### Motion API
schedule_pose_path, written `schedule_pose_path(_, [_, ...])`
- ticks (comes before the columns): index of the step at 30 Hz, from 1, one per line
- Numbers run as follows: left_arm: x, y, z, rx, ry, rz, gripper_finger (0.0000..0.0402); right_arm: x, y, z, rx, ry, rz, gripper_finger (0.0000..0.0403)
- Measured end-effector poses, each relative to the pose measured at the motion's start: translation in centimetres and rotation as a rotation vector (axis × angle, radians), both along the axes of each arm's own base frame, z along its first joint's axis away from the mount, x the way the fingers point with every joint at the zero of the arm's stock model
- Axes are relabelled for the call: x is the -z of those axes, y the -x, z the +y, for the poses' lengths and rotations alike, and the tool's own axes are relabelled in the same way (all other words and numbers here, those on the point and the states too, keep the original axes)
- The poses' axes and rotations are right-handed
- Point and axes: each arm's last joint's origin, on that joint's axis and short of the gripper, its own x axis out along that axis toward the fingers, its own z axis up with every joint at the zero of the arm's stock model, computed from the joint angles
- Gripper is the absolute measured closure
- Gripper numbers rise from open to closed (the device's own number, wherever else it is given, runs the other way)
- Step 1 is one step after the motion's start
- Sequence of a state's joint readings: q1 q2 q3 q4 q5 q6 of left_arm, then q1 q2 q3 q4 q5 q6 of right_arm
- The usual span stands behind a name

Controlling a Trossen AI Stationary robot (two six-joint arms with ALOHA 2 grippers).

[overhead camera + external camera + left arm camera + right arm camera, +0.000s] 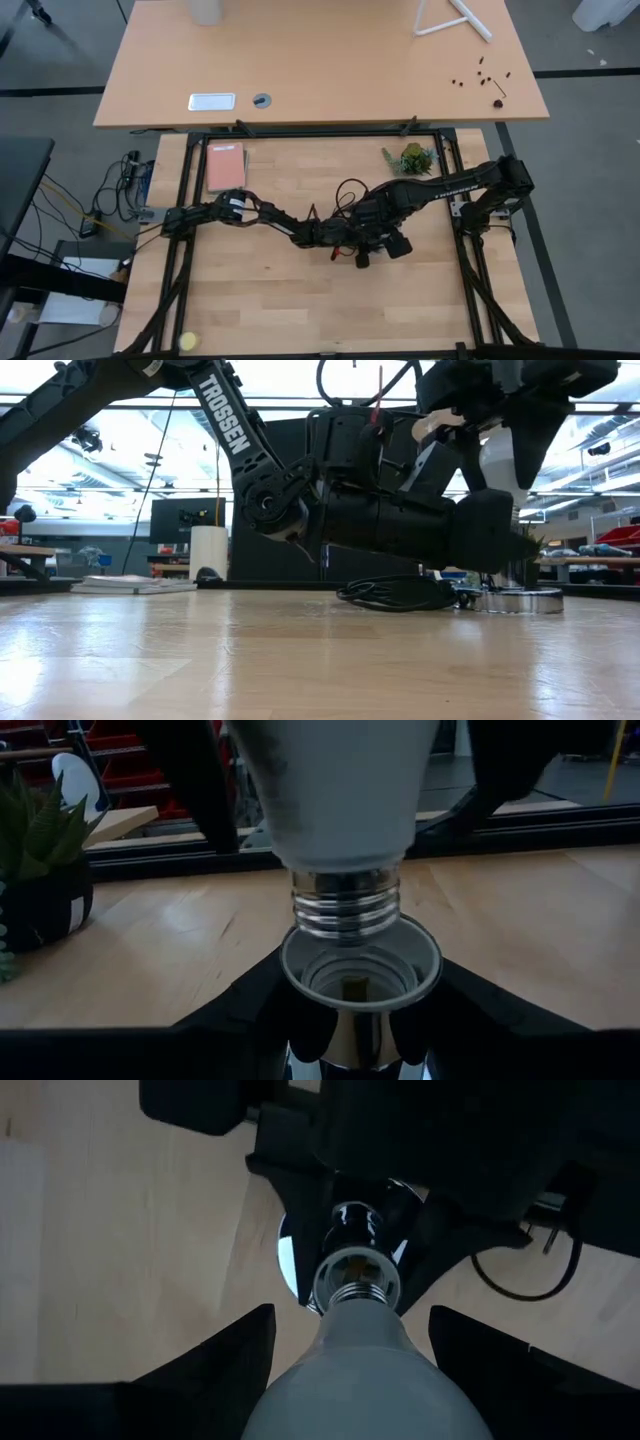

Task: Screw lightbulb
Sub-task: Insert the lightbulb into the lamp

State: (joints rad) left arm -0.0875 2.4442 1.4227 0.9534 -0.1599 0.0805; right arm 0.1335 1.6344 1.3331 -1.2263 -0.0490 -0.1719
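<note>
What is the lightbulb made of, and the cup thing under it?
The lightbulb looks like matte white plastic or frosted glass; its dull, glare-free surface leaves that open. Its screw base seems shiny metal, with bright ridged threads. The socket below looks like polished metal too, since its rim gleams.

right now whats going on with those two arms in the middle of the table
The two arms meet at mid-table to fit a lightbulb into a socket. The right gripper holds the bulb from above, screw base pointing down. The left gripper grips the socket's neck and steadies it on the table. The bulb's threads sit just at the socket's mouth, lined up but not yet screwed in.
</note>
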Motion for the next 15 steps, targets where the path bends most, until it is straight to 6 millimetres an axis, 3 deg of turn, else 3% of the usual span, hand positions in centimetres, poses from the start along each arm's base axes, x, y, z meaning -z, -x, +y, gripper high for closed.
schedule_pose_path(15, [-0.86, 0.01, 0.03, 0.007, -0.006, -0.102, 0.0215, -0.08, -0.43, 0.15, 0.095, -0.027, -0.04, 0.0135])
